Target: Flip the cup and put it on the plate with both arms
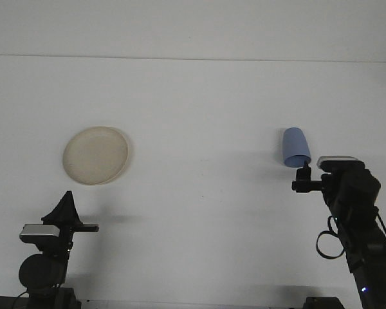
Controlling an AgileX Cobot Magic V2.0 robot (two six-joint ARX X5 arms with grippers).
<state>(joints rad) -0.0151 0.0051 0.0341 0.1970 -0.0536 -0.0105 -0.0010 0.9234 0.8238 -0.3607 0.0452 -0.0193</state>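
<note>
White table (pixel 199 103) bears a cream plate (pixel 95 155) and blue cup (pixel 295 147)

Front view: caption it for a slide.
Right gripper nears the blue cup lying on its side; left gripper idles below the plate.

The right gripper (pixel 303 175) is raised mid-table, while the left gripper (pixel 65 207) sits low.
</note>
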